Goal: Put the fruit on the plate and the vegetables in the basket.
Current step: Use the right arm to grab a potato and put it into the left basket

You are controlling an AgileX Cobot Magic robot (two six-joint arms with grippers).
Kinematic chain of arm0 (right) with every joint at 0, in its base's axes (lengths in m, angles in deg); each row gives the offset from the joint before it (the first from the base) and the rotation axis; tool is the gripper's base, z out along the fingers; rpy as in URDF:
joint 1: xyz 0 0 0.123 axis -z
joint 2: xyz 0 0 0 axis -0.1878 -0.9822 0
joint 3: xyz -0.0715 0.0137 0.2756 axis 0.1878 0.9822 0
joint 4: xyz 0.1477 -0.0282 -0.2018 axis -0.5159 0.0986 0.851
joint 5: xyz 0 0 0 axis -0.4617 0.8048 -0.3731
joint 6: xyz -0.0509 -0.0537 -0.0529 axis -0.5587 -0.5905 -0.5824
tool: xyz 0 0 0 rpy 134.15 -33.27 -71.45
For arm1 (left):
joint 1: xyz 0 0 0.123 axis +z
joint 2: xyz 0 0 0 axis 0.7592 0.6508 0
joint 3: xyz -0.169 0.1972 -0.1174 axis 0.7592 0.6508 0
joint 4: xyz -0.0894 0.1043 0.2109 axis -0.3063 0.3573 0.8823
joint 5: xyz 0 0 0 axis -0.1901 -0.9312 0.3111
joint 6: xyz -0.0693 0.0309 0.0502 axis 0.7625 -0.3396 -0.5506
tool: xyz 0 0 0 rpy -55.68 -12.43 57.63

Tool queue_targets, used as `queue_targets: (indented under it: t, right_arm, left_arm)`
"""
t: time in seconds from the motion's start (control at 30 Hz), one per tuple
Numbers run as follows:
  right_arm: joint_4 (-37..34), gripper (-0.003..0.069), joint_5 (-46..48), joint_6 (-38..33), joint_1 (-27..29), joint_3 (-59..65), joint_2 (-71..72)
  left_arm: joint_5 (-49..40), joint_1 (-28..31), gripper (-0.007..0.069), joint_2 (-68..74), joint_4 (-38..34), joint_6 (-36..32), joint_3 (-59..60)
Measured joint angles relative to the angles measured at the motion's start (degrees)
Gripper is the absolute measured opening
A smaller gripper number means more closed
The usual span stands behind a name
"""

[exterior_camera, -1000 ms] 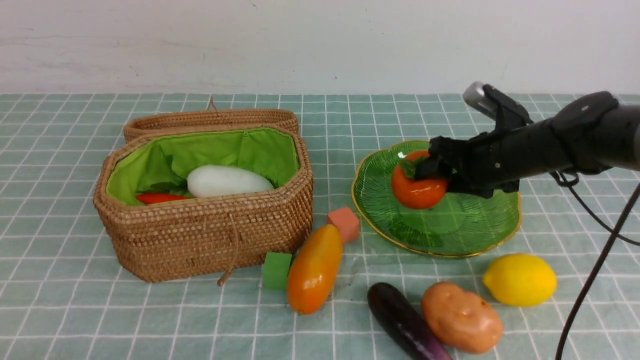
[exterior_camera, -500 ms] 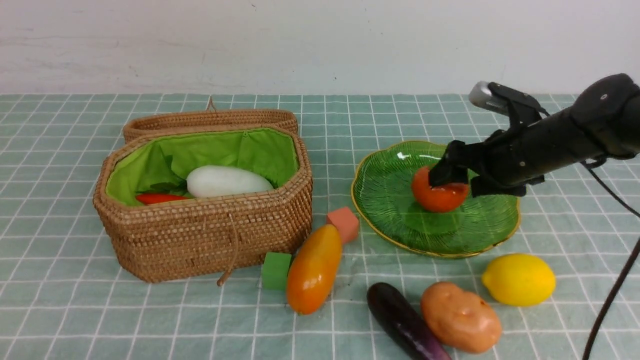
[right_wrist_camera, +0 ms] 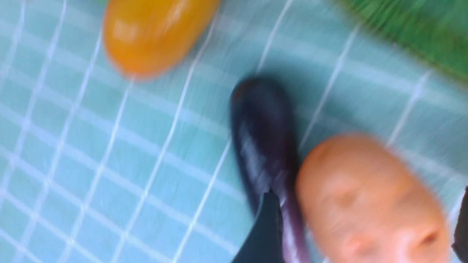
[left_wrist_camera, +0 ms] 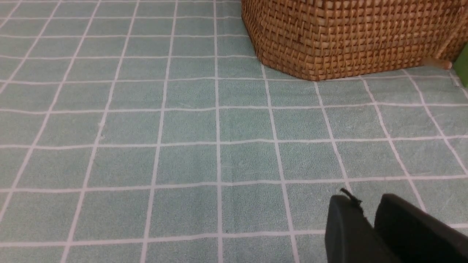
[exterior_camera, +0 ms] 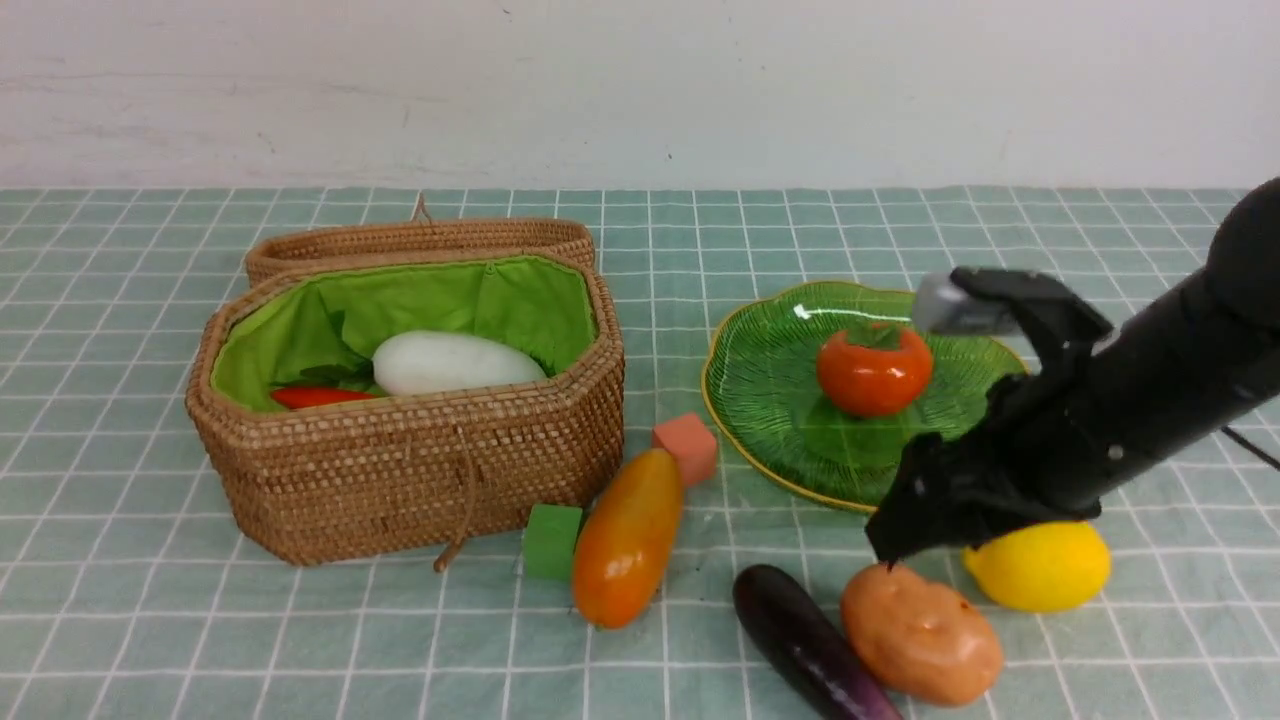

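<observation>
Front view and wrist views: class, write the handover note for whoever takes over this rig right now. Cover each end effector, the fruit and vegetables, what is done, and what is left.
Left end effector: partly open, empty, over the cloth near the basket.
Right end effector: open, empty, above the potato and eggplant.
Done: persimmon on the plate; radish and red pepper in the basket.
Left: mango and lemon to the plate; eggplant and potato to the basket.
</observation>
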Motion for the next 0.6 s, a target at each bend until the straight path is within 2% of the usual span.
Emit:
queue_targets:
  t: [0.13, 0.3, 0.6]
  right_arm:
    - [4.7, 0.0621, -7.04, -0.2, -4.95, 5.7, 0.63]
    - [7.39, 0.0603, -18.12, -0.52, -5.89, 8.59, -1.06]
    - [6.8, 0.0572, -19.96, -0.83, -6.08, 8.59, -4.08]
  left_arm:
    - [0.0, 0.0, 0.0128, 0.0, 0.0, 0.0, 0.0]
    - [0.0, 0.0, 0.0134, 0.0, 0.0, 0.0, 0.0]
    - [0.0, 0.0, 0.0146, 0.0, 0.0, 0.0, 0.0]
